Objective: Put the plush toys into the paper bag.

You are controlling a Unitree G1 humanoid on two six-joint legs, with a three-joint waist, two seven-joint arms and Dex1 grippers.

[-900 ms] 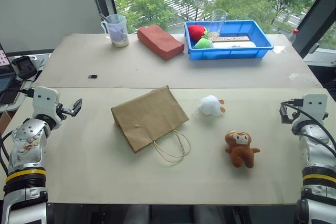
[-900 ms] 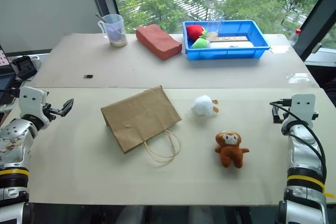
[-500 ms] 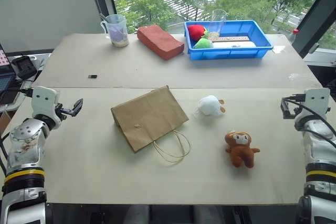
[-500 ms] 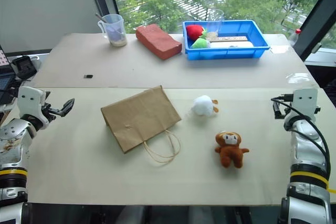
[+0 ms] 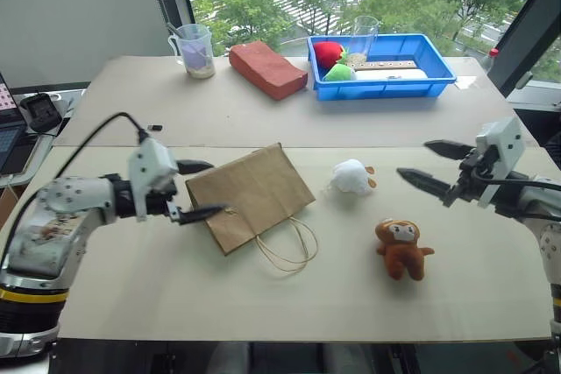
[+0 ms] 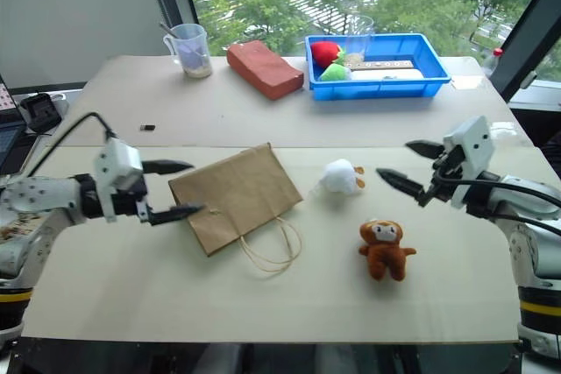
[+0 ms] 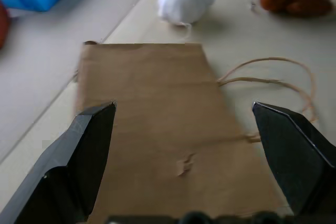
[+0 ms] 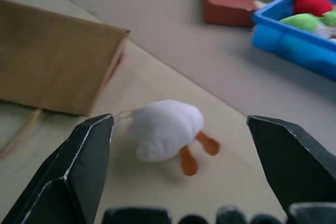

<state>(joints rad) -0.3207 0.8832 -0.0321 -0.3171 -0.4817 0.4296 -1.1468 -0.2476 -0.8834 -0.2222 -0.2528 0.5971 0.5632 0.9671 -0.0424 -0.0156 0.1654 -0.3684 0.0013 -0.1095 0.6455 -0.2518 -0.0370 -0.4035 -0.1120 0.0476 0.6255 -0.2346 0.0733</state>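
Note:
The brown paper bag (image 5: pixel 250 194) lies flat in the middle of the table, its cord handles (image 5: pixel 289 247) trailing toward me. Right of it sits the white fluffy plush toy (image 5: pixel 351 176), and the brown monkey plush toy (image 5: pixel 402 249) lies nearer and further right. My left gripper (image 5: pixel 217 187) is open at the bag's left edge, one finger on each side of the bag's corner, holding nothing. My right gripper (image 5: pixel 413 158) is open and points left at the white toy (image 8: pixel 165 128), a short way from it. The left wrist view shows the bag (image 7: pixel 157 119) between the fingers.
At the back stand a blue tray (image 5: pixel 438 85) with red and green soft fruit and a glass, a reddish brick-shaped block (image 5: pixel 267 68) and a measuring cup (image 5: pixel 195 50). A small black item (image 5: pixel 154 128) lies on the left. Electronics sit beyond the table's left edge.
Both arms have swung inward from the table's sides. The left gripper has come to the bag's left edge and the right gripper has come close to the white toy. Toys and bag have not moved.

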